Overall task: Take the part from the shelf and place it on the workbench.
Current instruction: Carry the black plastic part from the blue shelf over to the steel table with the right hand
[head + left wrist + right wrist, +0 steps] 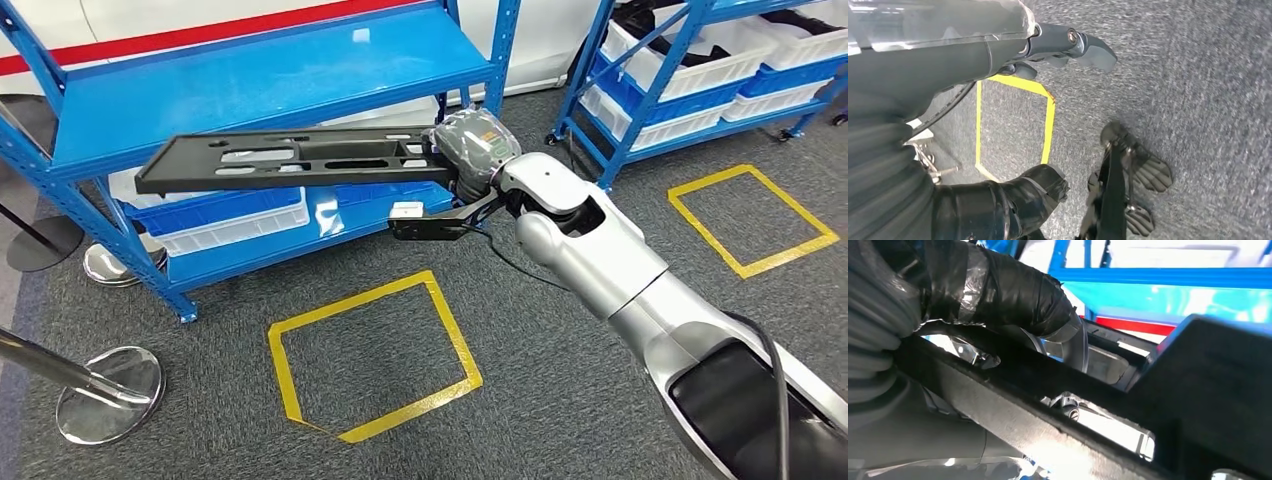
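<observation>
Beside shelf (270, 75), part (290, 160) seemingly within right-hand fingers (1013, 295)

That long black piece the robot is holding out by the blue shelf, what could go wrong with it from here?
The right hand grips the long black part at one end only, so the free end may sag or twist loose. That far end hangs close to the blue shelf and its upright; it could knock the frame when the arm swings. The posts with round metal bases nearby might also get bumped.

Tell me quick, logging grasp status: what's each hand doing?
Left hand: open and empty.
Right hand: grips the black part by its end.
</observation>
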`<state>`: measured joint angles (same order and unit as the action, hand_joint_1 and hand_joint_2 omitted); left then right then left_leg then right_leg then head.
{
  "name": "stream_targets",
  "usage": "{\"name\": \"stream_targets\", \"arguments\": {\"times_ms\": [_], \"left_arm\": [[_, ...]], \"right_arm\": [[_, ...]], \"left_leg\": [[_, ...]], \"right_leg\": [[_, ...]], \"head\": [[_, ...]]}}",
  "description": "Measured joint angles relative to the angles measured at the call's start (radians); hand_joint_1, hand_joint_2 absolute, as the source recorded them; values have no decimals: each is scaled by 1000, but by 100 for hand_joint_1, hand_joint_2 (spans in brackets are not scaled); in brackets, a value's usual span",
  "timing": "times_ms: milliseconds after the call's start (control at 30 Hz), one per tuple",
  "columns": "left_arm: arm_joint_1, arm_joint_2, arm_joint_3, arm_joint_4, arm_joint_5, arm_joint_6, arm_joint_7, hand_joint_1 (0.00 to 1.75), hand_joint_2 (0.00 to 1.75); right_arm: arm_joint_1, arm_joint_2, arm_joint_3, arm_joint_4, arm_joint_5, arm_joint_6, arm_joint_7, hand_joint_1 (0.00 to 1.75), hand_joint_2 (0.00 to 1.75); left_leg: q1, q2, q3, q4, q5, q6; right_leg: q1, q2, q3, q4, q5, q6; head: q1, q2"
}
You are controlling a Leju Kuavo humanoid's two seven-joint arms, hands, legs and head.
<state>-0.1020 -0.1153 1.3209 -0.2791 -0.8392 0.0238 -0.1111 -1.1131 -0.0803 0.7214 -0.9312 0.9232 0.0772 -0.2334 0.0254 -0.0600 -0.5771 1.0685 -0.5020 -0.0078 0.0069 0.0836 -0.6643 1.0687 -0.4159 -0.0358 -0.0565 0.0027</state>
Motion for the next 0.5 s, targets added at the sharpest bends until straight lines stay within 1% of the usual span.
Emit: {"name": "stream_targets", "arguments": {"times_ms": [33,67,100,133,167,200,233,267,300,333,367,400,433,467,500], "left_arm": [[0,0,0,0,0,0,0,0,175],[-1,0,0,0,0,0,0,0,175],[-2,-2,0,0,0,0,1,0,175],[-3,-2,0,-1,0,0,1,0,175],[-2,-3,0,-2,0,0,1,0,175],[-1,-4,0,-2,0,0,1,0,175],[0,-3,0,-3,0,0,1,0,175],[1,-3,0,-3,0,0,1,0,175],[2,-3,0,-3,0,0,1,0,175],[3,-2,0,-3,0,0,1,0,175],[2,-2,0,-4,0,0,0,0,175],[2,-2,0,-4,0,0,0,0,175],[1,-3,0,-4,0,-1,0,0,175],[1,-3,0,-4,0,-1,-1,0,175],[0,-3,-1,-4,0,-1,-1,0,175]], "right_arm": [[0,1,0,1,0,0,0,175,175],[0,1,0,2,0,0,0,175,175],[0,1,0,4,0,0,0,175,175],[0,0,-1,5,0,0,-1,175,175],[-2,-1,-1,6,0,0,-1,175,175],[-3,-2,-1,6,0,0,-2,175,175],[-4,-2,-1,7,0,0,-2,175,175],[-3,-2,-1,8,0,0,-2,175,175],[-1,-2,-1,9,0,0,-2,175,175],[1,-2,-1,10,0,0,-2,175,175],[2,-2,-1,11,0,0,-2,175,175],[1,-2,-1,11,0,0,-3,175,175],[0,-2,-1,12,0,0,-3,175,175],[-3,-1,-1,12,0,0,-3,175,175],[-6,-1,-1,12,0,0,-2,175,175]], "left_leg": [[-1,-5,3,-9,-2,4],[-2,5,3,-11,3,7],[0,18,3,-15,8,12],[3,30,3,-21,15,18],[6,44,3,-27,21,25],[9,57,2,-32,27,29],[8,69,-1,-34,30,32],[8,83,-3,-34,32,33],[8,96,-6,-34,33,32],[9,109,-7,-33,34,30],[10,121,-7,-33,34,29],[11,133,-7,-33,34,27],[11,144,-6,-33,34,23],[9,153,-5,-33,34,18],[7,163,-4,-33,33,11]], "right_leg": [[-1,9,-6,2,4,6],[-2,19,-10,2,10,14],[-3,24,-13,1,13,20],[0,15,-18,6,8,27],[1,-4,-27,26,-8,33],[0,-30,-45,66,-36,38],[-3,-55,-68,122,-71,44],[-9,-68,-93,185,-102,49],[-15,-76,-110,235,-121,54],[-20,-81,-112,254,-123,58],[-25,-86,-96,236,-108,61],[-28,-97,-59,178,-80,63],[-27,-121,-19,107,-56,63],[-22,-144,14,46,-39,58],[-15,-161,33,5,-30,52]], "head": [[0,0],[0,0],[-1,0],[0,0],[3,0],[6,0],[9,0],[10,0],[11,0],[11,0],[11,0],[11,0],[11,0],[11,0],[11,0]]}}
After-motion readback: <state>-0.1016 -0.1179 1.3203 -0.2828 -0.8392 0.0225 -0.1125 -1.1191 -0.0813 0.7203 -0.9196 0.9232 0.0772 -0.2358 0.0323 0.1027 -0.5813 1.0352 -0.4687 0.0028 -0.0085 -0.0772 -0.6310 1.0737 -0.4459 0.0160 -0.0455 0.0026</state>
